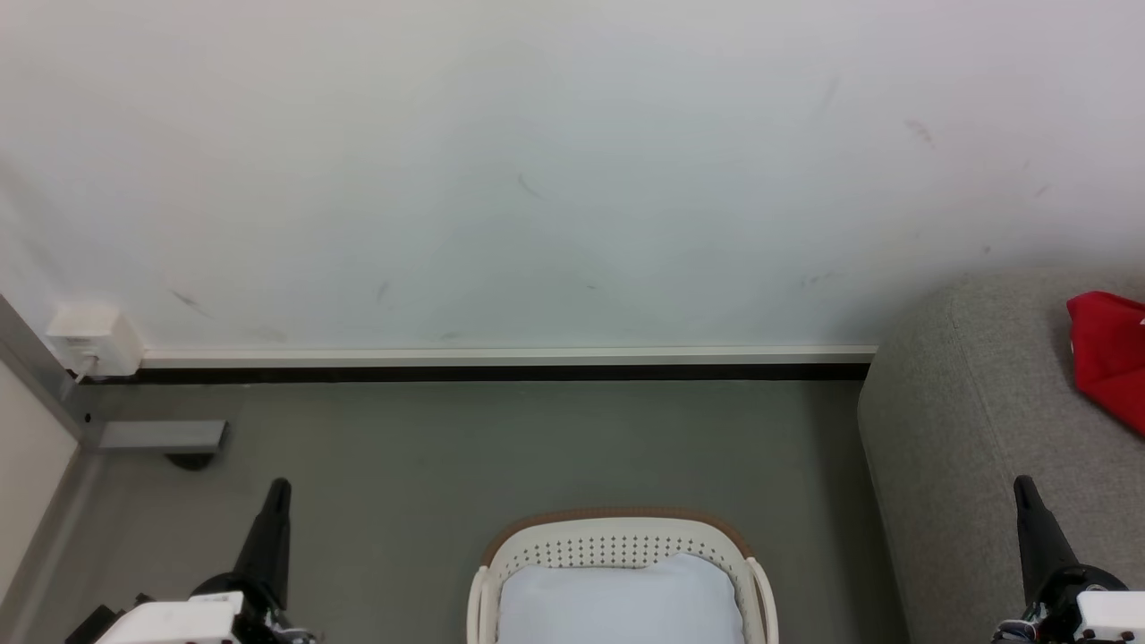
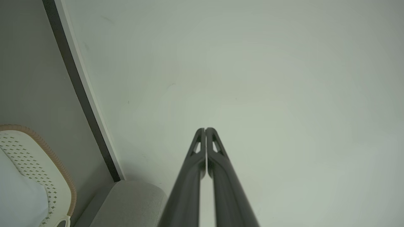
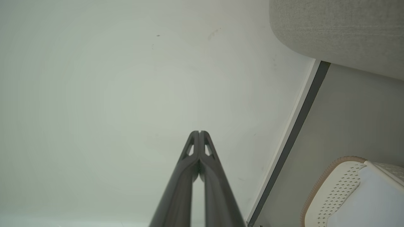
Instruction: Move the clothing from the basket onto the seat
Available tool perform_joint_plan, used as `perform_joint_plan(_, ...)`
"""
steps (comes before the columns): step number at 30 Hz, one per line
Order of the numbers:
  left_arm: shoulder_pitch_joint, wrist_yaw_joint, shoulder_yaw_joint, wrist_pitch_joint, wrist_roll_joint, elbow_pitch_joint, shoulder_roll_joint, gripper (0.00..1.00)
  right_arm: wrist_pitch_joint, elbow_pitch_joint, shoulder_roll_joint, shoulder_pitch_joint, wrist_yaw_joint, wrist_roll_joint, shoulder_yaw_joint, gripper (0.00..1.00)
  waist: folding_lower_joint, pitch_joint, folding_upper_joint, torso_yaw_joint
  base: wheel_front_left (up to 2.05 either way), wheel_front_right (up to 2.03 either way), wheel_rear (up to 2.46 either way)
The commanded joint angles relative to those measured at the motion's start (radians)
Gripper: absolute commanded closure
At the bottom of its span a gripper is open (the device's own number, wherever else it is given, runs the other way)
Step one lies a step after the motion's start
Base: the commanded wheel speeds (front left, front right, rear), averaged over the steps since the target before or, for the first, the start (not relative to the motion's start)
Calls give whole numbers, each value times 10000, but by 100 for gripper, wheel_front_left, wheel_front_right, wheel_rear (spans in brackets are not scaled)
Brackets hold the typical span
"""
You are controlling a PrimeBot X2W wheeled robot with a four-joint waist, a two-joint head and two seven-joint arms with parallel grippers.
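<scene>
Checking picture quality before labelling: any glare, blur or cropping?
Head view: even light, no glare, sharp; the clothing is cropped at the right edge. Left wrist view: left hand softens toward the lens, corners darken. Right wrist view: likewise for the right hand.

The left end effector [image 1: 278,490] and the right end effector [image 1: 1023,485] each have two long, matte, dark grey fingers [image 2: 189,189]. These taper from a broad base to a narrow rounded tip, with a slim triangular cut-out just below each tip. Each pair rises from a rounded black mount [image 1: 1064,581] backed by a boxy white wrist housing [image 1: 183,619], and thin coloured wires [image 1: 291,633] show at the foot, too small to trace.
</scene>
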Motion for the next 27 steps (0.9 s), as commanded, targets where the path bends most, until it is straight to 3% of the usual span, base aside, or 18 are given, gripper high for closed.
perform_joint_plan(1,-96,-12,29,46,-126,-32,20,100,32,-55,-81,-131,-21,9,-40,100,0,-1,0,0,0,0,0)
perform_joint_plan(27,-93,-12,26,43,-126,-33,22,100,31,-54,-81,-129,-21,11,-39,100,0,-1,0,0,0,0,0)
